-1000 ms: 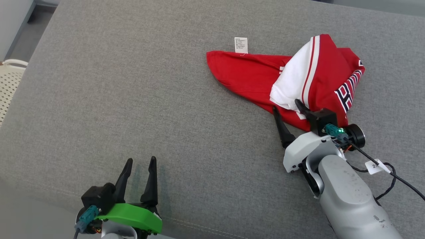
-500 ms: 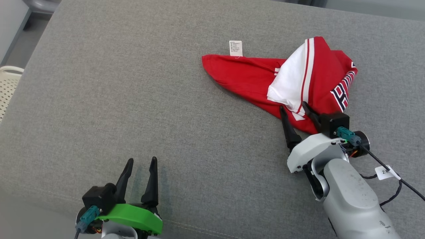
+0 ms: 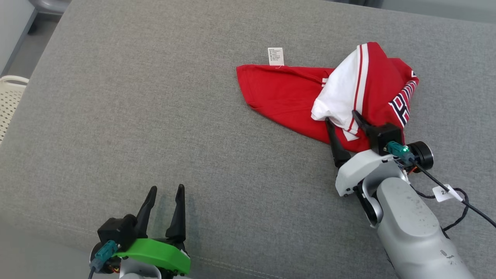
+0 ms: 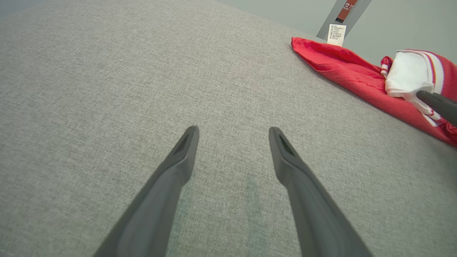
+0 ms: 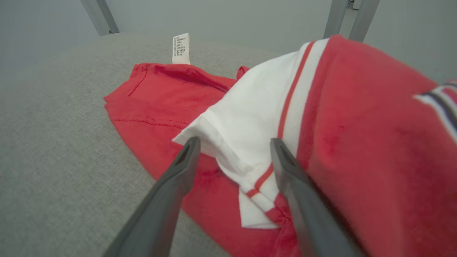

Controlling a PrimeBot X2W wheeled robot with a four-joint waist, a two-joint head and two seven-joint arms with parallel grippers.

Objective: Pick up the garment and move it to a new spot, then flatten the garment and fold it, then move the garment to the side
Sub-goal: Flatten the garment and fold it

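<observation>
Found the garment [image 3: 286, 89] bunched at the far right of the cushion [image 3: 135, 97], long axis running left to right. Saw the right gripper [image 3: 341, 117] open, straddling its white sleeve [image 3: 337, 97] at the near edge, and the left gripper [image 3: 166, 188] open too, well apart at near left. Judged the right arm nearer.

A grey fabric cushion [image 3: 155, 97] carries a crumpled red-and-white garment [image 3: 286, 89] toward its right, white label [image 3: 275, 56] at the far edge.
</observation>
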